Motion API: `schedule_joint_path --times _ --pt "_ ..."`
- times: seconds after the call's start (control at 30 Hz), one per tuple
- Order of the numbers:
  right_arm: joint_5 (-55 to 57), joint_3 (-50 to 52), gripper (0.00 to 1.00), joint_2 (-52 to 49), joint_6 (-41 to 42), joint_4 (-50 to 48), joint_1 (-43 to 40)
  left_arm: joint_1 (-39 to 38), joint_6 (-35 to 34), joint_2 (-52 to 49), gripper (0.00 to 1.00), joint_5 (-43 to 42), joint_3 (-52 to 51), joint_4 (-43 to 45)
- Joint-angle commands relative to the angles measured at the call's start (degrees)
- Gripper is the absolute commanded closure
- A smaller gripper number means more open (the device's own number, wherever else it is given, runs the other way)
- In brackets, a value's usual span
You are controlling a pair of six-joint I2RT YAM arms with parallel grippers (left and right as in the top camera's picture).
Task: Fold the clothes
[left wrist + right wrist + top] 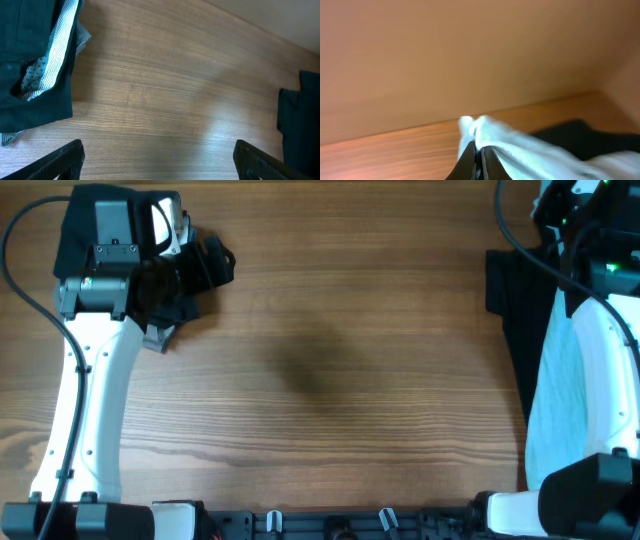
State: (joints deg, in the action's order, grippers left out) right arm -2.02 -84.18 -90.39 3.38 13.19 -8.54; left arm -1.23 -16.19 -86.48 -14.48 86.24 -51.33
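My right gripper [476,152] is pinched tight on the pale blue-green T-shirt [558,395] at the right edge of the counter [330,360]. The left gripper [159,160] gapes empty by the folded stack [30,65]. I'd drag the shirt out slow and flat.

Wooden table [330,360] carries folded dark pieces [30,100] left, black T-shirt [510,290] right.

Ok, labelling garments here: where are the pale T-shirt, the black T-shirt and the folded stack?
pale T-shirt [553,410]: overhead view, its exposed middle.
black T-shirt [508,285]: overhead view, its left part.
folded stack [22,35]: left wrist view, top black layer.
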Motion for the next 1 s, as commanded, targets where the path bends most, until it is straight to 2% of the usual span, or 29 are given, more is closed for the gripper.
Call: schedule_joint_path --times 0.0,0.13,0.2,0.23,0.27,0.3,0.37,0.6,0.8,0.83,0.97 --pt "-18.40 -1.01 0.96 3.06 0.96 0.13 11.58 2.99 0.70 6.29 0.04 -0.04 2.08 1.49" --pt "-25.62 -0.94 0.96 1.77 -1.20 3.39 32.11 5.64 0.28 11.13 0.00 -0.07 2.19 4.11" --pt "-26.21 -0.92 0.93 0.68 -9.25 5.27 44.26 6.27 0.44 13.22 0.00 0.00 2.19 5.29" --pt "-25.64 -0.92 0.78 0.52 -13.40 6.21 47.65 6.40 0.68 13.77 0.00 0.00 2.19 5.60" --pt "-22.01 -0.94 0.44 0.33 -20.48 7.63 52.76 6.51 0.87 14.45 0.00 0.20 2.19 6.05" --pt "-15.37 -0.94 0.28 0.33 -23.17 8.22 56.13 6.51 0.96 14.95 0.00 0.44 2.19 6.67" --pt "-2.54 -1.01 0.18 0.61 -22.67 7.69 58.53 6.51 0.96 15.23 0.00 0.39 2.19 8.33" --pt "8.94 -1.11 0.13 5.62 -12.96 7.10 51.58 4.61 1.79 13.42 0.00 -0.39 2.16 7.34" --pt "7.23 -1.11 0.12 12.68 3.52 10.69 34.27 -4.63 9.44 5.22 0.02 -1.07 2.16 3.30" --pt "5.44 -1.11 0.14 13.16 5.84 11.85 31.52 -5.92 10.01 3.30 0.05 -0.42 2.16 3.23" --pt "-1.53 -1.09 0.26 13.03 16.33 18.47 22.60 -9.29 10.03 -6.62 0.36 2.56 2.16 7.45"
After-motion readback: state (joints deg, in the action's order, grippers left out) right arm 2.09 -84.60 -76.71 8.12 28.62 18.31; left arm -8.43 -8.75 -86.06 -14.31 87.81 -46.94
